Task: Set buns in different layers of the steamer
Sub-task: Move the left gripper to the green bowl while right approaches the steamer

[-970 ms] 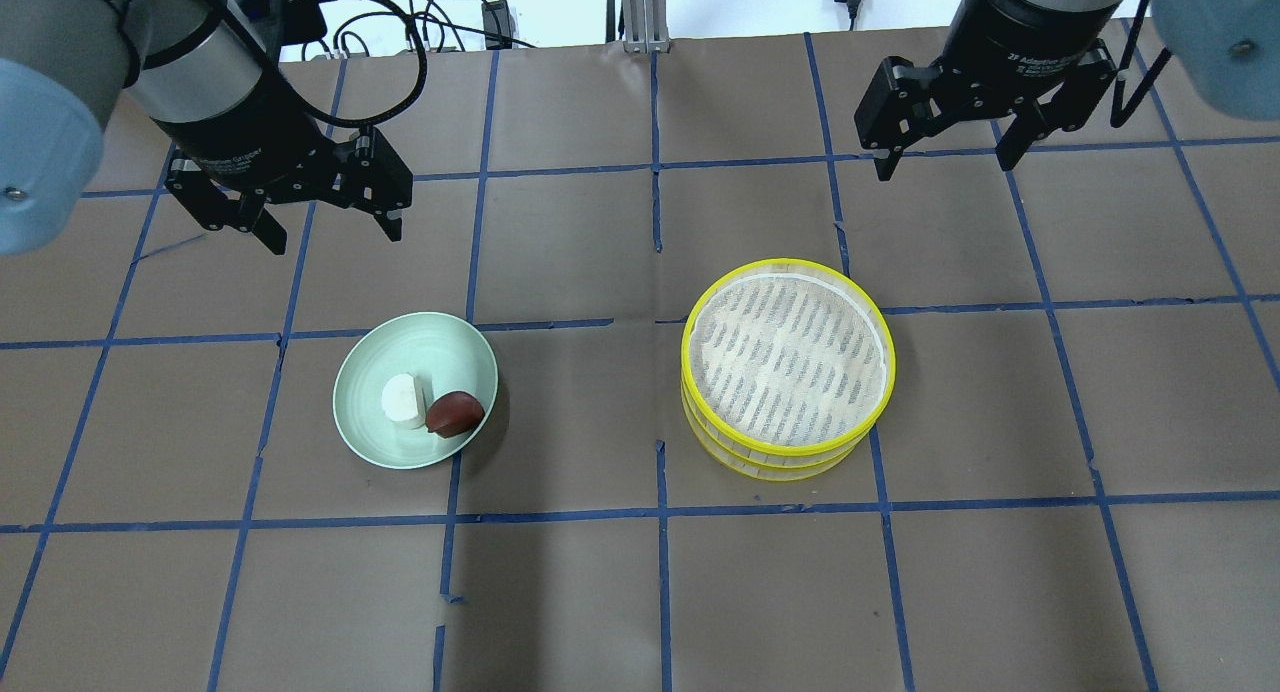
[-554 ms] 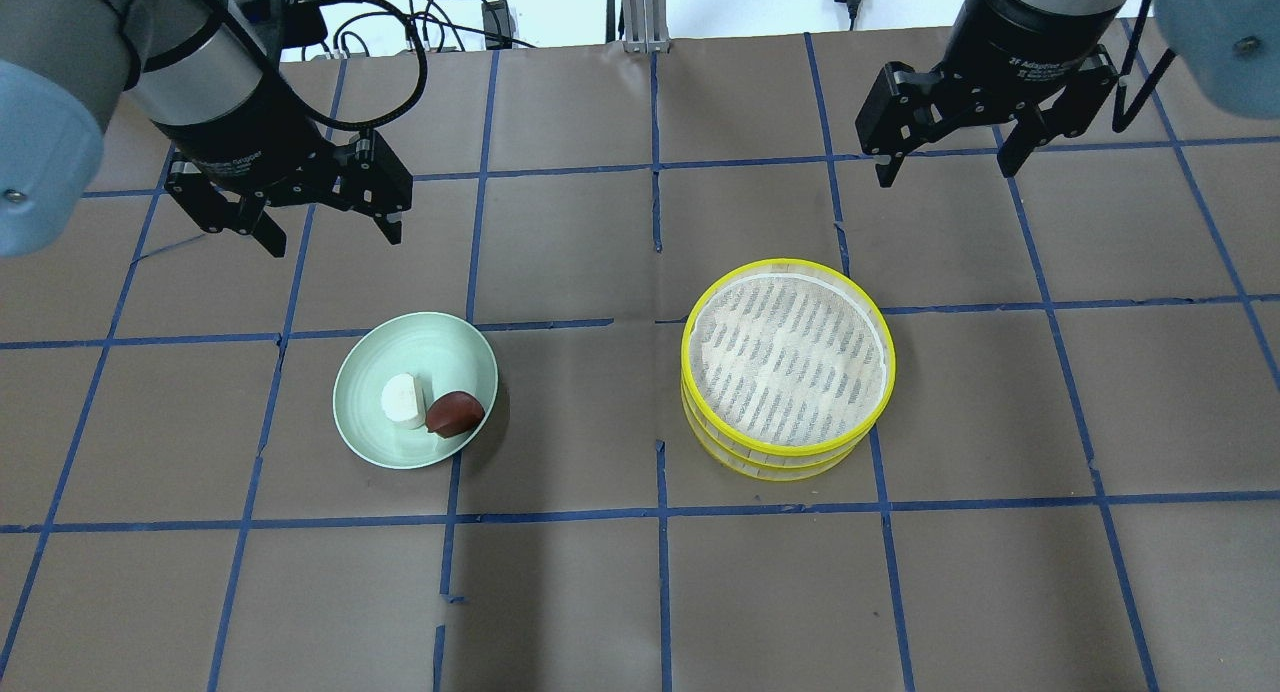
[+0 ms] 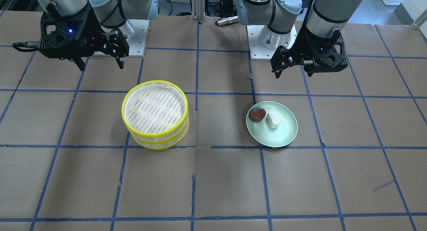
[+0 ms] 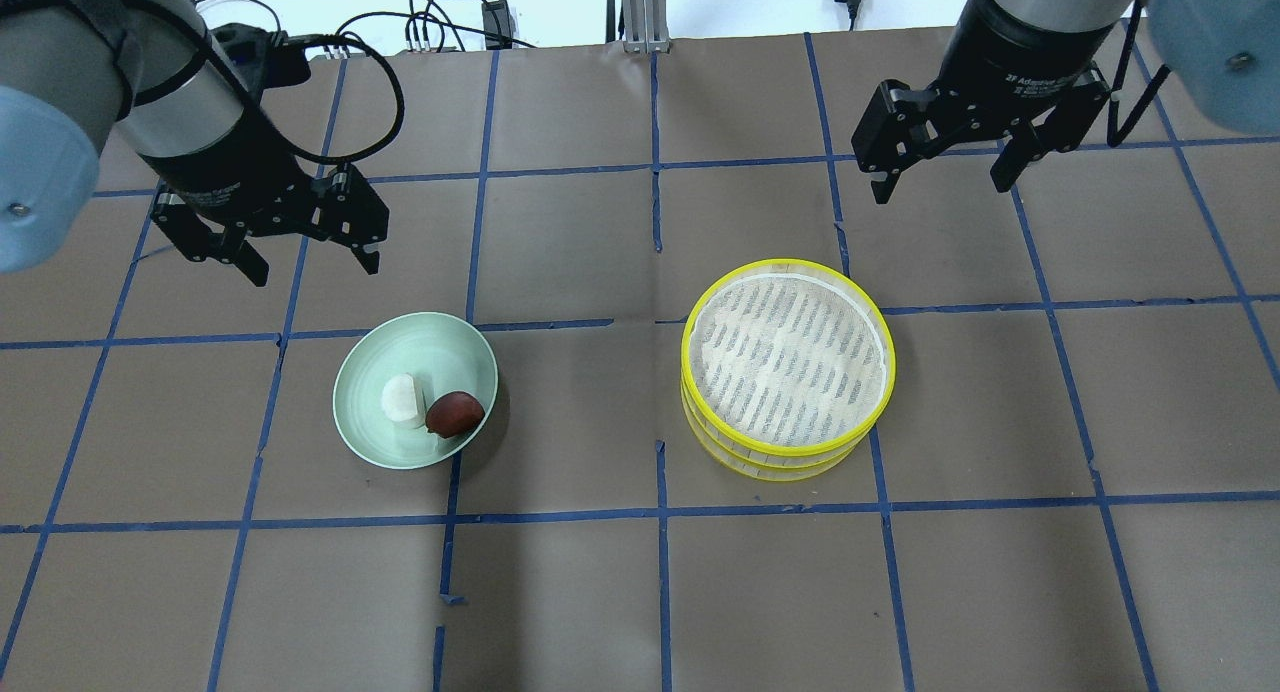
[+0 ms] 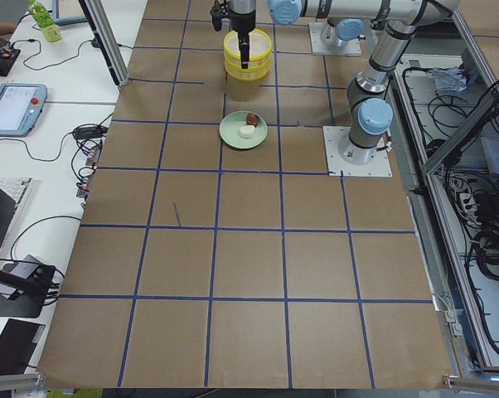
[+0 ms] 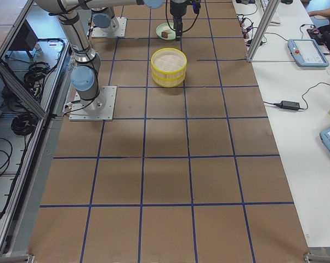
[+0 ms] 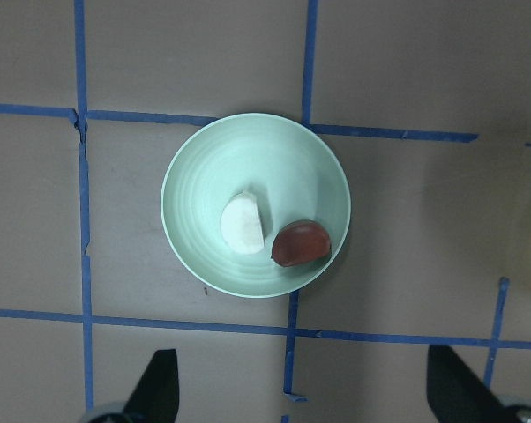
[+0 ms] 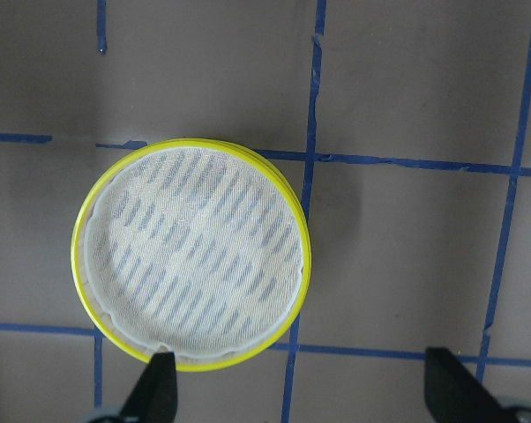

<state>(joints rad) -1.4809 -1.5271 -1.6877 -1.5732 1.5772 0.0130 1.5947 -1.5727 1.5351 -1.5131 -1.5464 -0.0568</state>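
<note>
**Both claws open, buns on plate**

Left claw (image 4: 313,262) has its fingers spread wide and hovers above the surface (image 4: 560,592), near the pale green plate (image 4: 420,342) but apart from it. White bun (image 4: 402,400) and brown bun (image 4: 455,413) lie touching on that plate. Right claw (image 4: 940,187) is also spread and hovers near the 2 stacked steamer layers (image 4: 686,357). Top layer shows only its whitish slatted base.

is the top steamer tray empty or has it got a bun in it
Empty. The top tray shows only its slatted base; the white bun and brown bun both lie on the plate.
</note>
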